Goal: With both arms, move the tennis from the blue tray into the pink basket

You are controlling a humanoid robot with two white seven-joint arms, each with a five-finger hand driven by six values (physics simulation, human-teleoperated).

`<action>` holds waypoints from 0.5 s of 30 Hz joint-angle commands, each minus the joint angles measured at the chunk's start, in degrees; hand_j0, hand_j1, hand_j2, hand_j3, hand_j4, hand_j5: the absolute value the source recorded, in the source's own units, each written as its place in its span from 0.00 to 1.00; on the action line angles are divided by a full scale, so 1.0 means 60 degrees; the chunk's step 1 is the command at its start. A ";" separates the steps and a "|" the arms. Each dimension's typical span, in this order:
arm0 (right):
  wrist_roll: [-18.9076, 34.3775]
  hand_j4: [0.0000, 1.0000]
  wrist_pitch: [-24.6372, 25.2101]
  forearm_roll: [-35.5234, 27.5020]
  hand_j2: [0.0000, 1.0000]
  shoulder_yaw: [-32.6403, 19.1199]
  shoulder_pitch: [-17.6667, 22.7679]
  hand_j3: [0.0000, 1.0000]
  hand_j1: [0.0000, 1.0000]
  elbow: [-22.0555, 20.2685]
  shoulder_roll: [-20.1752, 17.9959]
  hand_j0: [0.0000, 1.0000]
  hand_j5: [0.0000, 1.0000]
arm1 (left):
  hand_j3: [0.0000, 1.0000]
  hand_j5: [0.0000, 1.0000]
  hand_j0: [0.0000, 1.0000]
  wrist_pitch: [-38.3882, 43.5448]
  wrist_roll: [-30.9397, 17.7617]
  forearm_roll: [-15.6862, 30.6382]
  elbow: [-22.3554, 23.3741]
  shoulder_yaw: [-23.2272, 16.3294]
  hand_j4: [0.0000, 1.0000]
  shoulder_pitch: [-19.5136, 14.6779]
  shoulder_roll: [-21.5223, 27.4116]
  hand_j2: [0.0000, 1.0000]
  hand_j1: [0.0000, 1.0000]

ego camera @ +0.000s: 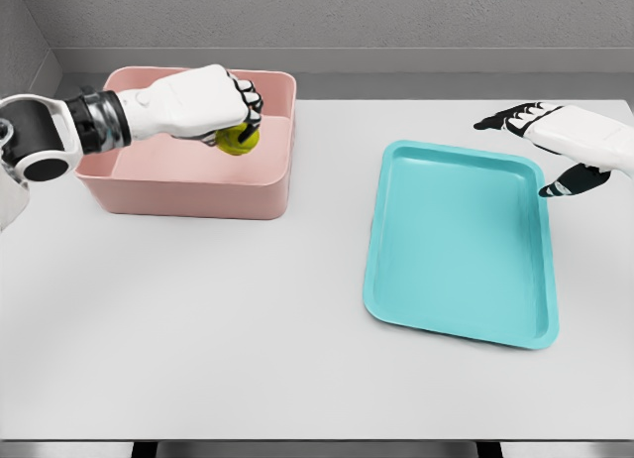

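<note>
A yellow-green tennis ball (239, 140) hangs over the inside of the pink basket (188, 195) at the back left of the table. My left hand (226, 109) is curled around the ball from above, so only its lower part shows. The blue tray (458, 245) lies flat on the right half of the table with nothing in it. Past the tray's far right corner my right hand (540, 146) hovers with its dark fingertips spread, holding nothing.
The white table (218, 329) runs to a front edge at the bottom of the view. A grey wall stands behind the basket.
</note>
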 commanded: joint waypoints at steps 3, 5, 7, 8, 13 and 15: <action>-0.0005 1.00 0.0010 -0.0030 1.00 -0.0011 0.0000 1.00 1.00 -0.0002 -0.0012 1.00 1.00 | 1.00 1.00 1.00 0.0016 0.0010 -0.0131 0.0808 0.0005 1.00 -0.0103 -0.0342 1.00 1.00; -0.0005 1.00 0.0010 -0.0030 1.00 0.0003 0.0000 1.00 1.00 -0.0002 -0.0012 1.00 1.00 | 1.00 1.00 1.00 0.0016 0.0040 -0.0014 0.0794 0.0005 1.00 -0.0103 -0.0299 1.00 1.00; -0.0005 1.00 0.0010 -0.0030 1.00 -0.0011 0.0000 1.00 1.00 -0.0002 -0.0012 1.00 1.00 | 1.00 1.00 1.00 0.0016 0.0069 0.0527 0.0326 0.0034 1.00 -0.0059 -0.0167 1.00 1.00; -0.0005 1.00 0.0010 -0.0030 1.00 -0.0011 0.0015 1.00 1.00 -0.0002 -0.0012 1.00 1.00 | 1.00 1.00 1.00 0.0016 0.0069 0.0996 -0.0158 0.0034 1.00 0.0029 0.0287 1.00 1.00; -0.0005 1.00 0.0010 -0.0030 1.00 -0.0011 0.0015 1.00 1.00 -0.0002 -0.0012 1.00 1.00 | 1.00 1.00 1.00 0.0016 0.0069 0.2373 -0.1609 0.0078 1.00 0.0307 0.1547 1.00 1.00; -0.0005 1.00 0.0010 -0.0030 1.00 -0.0011 0.0015 1.00 1.00 -0.0002 -0.0027 1.00 1.00 | 1.00 1.00 1.00 0.0016 0.0069 0.2608 -0.1960 0.0297 1.00 0.0702 0.1957 1.00 1.00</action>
